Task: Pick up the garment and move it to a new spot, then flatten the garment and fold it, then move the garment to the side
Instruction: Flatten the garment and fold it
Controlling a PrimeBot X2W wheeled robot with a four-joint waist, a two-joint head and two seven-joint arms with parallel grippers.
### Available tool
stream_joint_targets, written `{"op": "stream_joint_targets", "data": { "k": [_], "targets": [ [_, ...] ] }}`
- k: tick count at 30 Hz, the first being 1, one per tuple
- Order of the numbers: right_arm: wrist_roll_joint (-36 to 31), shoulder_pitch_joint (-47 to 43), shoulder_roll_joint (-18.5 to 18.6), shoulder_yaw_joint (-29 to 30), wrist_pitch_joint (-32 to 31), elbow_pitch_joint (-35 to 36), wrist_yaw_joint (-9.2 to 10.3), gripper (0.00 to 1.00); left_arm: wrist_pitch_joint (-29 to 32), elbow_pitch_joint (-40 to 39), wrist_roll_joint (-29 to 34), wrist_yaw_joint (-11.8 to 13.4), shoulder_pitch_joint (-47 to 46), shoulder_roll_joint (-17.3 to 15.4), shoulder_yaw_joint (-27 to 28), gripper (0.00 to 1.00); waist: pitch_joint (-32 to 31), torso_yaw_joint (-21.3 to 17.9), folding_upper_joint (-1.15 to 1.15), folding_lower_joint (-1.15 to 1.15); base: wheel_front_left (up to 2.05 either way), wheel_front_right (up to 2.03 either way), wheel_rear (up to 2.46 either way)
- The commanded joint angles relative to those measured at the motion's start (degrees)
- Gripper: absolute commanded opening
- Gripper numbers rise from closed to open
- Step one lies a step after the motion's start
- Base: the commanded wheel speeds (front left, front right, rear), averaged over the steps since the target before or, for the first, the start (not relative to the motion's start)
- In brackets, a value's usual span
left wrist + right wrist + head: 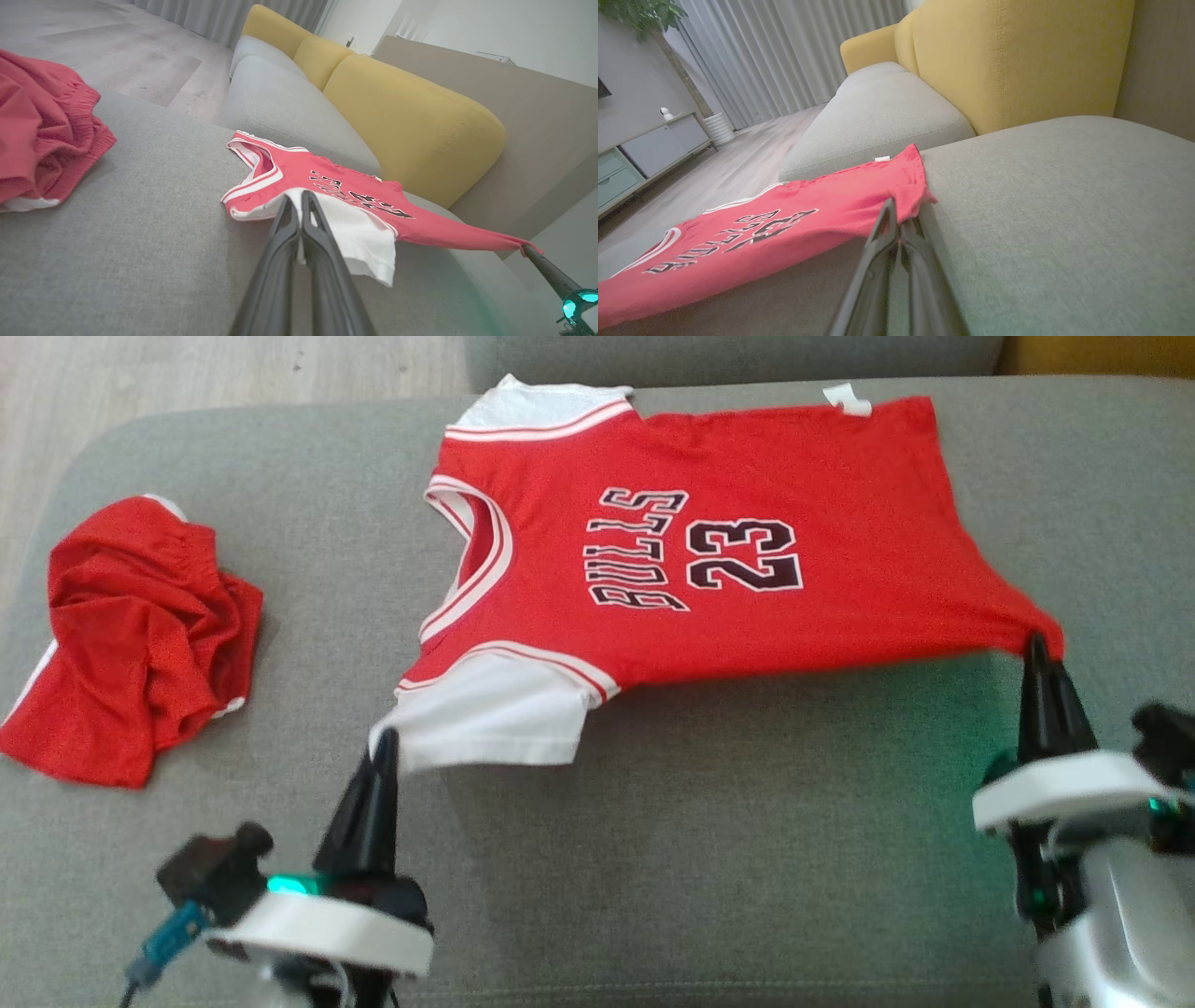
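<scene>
**SURFACE:** grey fabric cushion point(728, 859), wide, rounded corners. A 2nd cushion point(878, 107), also grey, lies beyond its far edge. Yellow backrest point(411, 121) stands past the far R corner.

**ROOM:** pale wood floor point(187, 373) past the cushion's L end. Grey curtains point(784, 56) hang to the floor. Low cabinet point(649, 149) by the wall, well off the cushion.

**CONTAINERS:** cabinet drawers shut, contents hidden. White ribbed pot point(718, 127) beside the cabinet holds a plant point(640, 14) w/ thin trunk.

**ITEM 1:** jersey point(747, 588), red w/ white trim, "BULLS 23" in black, print side up.
- Pos.: centre to R half of the cushion.
- Far side lies flat near the cushion's far edge. Near side is raised off the cushion, w/ shadow under it.
- Long axis runs L–R across the cushion, neck toward the L end, hem toward the R end.
- White tag point(848, 399) at the far hem corner.

**ITEM 2:** shorts point(131, 635), red, crumpled, on the cushion's L end, well apart from the jersey.

**L gripper** point(385, 742): over the cushion's near L part, fingers pinched together on the edge of the near white sleeve point(495, 714).

**R gripper** point(1034, 644): over the cushion's near R part, fingers clamped on the near hem corner, fabric drawn to a point there.
</scene>
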State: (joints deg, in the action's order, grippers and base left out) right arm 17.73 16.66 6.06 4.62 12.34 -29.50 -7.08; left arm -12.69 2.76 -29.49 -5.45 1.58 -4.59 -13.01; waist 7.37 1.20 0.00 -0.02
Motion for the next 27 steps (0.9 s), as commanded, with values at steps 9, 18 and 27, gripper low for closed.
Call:
{"op": "stream_joint_targets", "data": {
  "k": [9, 18, 27],
  "targets": [
    [-0.4, -14.0, -2.3, 3.1, -8.8, 19.4, -0.41, 0.00, 4.1, -10.2, -0.3, 2.5, 7.0, -1.2, -0.6, 0.00, -0.8, 0.9, 0.00, 0.02, 0.00, 0.00, 0.00],
    [-0.7, -18.5, -3.1, 4.6, -14.9, 25.4, -0.41, 0.00, 5.7, -9.5, -0.9, 2.8, 8.1, -1.7, -1.5, 0.00, 0.5, 0.8, 0.00, 0.02, 0.00, 0.00, 0.00],
    [0.6, -15.3, -3.2, 3.3, -14.5, 19.3, -0.41, 0.00, 4.6, -5.9, -1.0, 2.4, 5.3, -1.3, -2.1, 0.00, 3.3, 0.6, 0.00, 0.02, 0.00, 0.00, 0.00]
  ]
}}
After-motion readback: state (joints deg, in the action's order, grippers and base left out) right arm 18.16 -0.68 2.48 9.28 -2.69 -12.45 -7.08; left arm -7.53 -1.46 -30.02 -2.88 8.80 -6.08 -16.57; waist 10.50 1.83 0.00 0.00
